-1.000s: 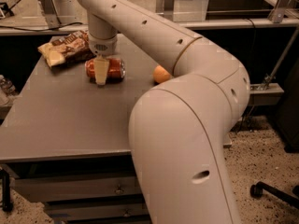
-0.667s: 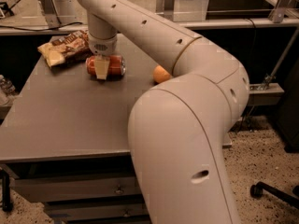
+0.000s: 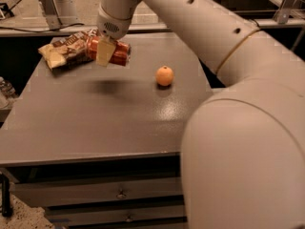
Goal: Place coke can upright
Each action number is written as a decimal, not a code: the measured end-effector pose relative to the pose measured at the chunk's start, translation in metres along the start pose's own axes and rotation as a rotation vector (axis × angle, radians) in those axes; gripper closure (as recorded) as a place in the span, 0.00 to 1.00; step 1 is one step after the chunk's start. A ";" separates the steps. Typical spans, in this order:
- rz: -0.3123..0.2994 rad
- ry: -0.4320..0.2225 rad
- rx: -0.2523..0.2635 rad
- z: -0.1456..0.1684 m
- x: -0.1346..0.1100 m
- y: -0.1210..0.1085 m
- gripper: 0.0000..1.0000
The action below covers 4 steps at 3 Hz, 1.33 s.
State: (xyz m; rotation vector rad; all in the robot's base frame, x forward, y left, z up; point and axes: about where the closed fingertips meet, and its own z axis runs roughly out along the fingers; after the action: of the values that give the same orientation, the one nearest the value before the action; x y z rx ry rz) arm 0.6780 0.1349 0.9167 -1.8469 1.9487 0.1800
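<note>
You see the coke can (image 3: 120, 53) lying on its side in the air, pinched across its middle by the gripper (image 3: 106, 50), with its shadow on the grey surface (image 3: 95, 128) below. Just to its left lies the crinkled snack bag (image 3: 64, 53), and the orange (image 3: 165, 75) sits well apart on your right.

Illumination is warm, moderately dim, and arrives from overhead. The hand (image 3: 106, 51), above the far left of the tabletop (image 3: 86, 128) and clamped on the coke can (image 3: 122, 54), casts a soft, detached shadow directly below. The orange (image 3: 165, 75) casts a small contact shadow. Speckled glare marks the tabletop beside the arm (image 3: 248, 80).
</note>
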 end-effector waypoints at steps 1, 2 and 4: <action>0.037 -0.194 0.002 -0.039 -0.008 0.042 1.00; 0.046 -0.375 -0.024 -0.062 -0.023 0.099 1.00; 0.060 -0.608 0.008 -0.063 -0.017 0.146 1.00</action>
State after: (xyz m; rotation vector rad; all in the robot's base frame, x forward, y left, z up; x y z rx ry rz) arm 0.5212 0.1399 0.9493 -1.4928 1.5665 0.6658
